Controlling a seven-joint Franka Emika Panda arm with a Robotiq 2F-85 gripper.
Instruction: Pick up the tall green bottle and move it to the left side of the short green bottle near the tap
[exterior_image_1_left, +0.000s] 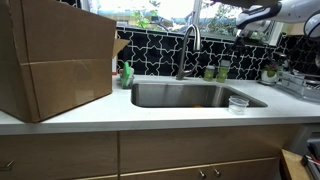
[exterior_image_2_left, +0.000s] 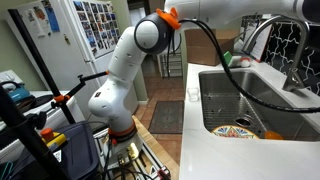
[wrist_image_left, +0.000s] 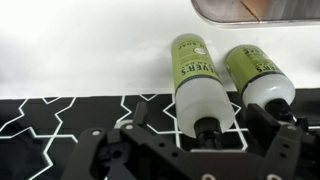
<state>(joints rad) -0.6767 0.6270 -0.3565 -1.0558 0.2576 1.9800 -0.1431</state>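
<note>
Hand (wrist_image_left: 200, 128) spread wide above tall green bottle (wrist_image_left: 195, 75).

My arm (exterior_image_2_left: 125, 70) is white, rounded links with a grey joint cap (exterior_image_2_left: 150, 35), an orange ring (exterior_image_2_left: 170, 16), a black cable (exterior_image_2_left: 212, 40) and a black gripper (wrist_image_left: 205, 130).

I count two green bottles (exterior_image_1_left: 210, 72) at one o'clock of the sink (exterior_image_1_left: 150, 95), one tap (exterior_image_1_left: 188, 45) at twelve, one brighter green soap bottle (exterior_image_1_left: 127, 73) at nine, one clear cup (exterior_image_1_left: 238, 103) at four, one cardboard box (exterior_image_1_left: 55, 60)
</note>
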